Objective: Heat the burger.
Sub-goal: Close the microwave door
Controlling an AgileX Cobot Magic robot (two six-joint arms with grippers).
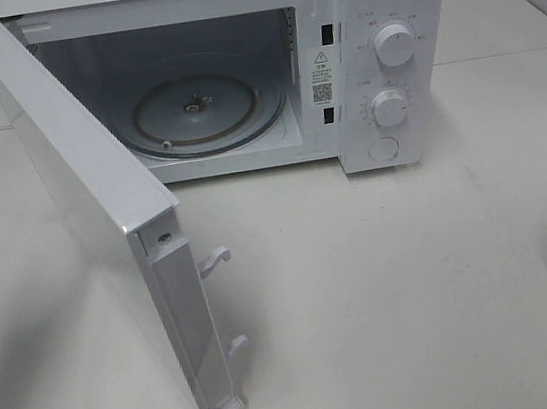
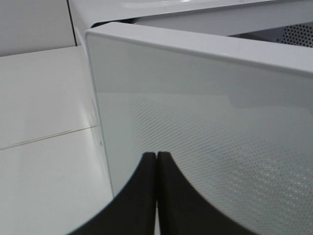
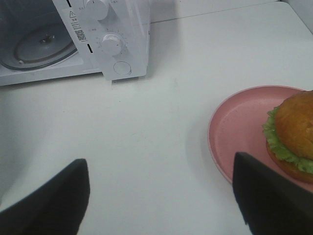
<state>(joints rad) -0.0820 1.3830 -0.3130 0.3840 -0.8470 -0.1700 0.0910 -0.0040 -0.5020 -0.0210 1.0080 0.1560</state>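
The microwave (image 1: 235, 68) stands with its door (image 1: 104, 217) swung wide and the turntable (image 1: 203, 111) bare, so the opening step is done. My left gripper (image 2: 156, 157) is clenched on nothing, just beside the door's outer face. My right gripper (image 3: 161, 191) is released, jaws wide, above the table (image 3: 161, 112). The burger (image 3: 293, 134) sits on the pink plate (image 3: 234, 132), well apart from the microwave, ungrasped. Remaining, by my judgement: grasp, load, close the door, set the dials (image 1: 393, 45).

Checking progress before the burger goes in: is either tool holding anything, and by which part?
Nothing is held. Left tool is shut, empty; right tool is open.
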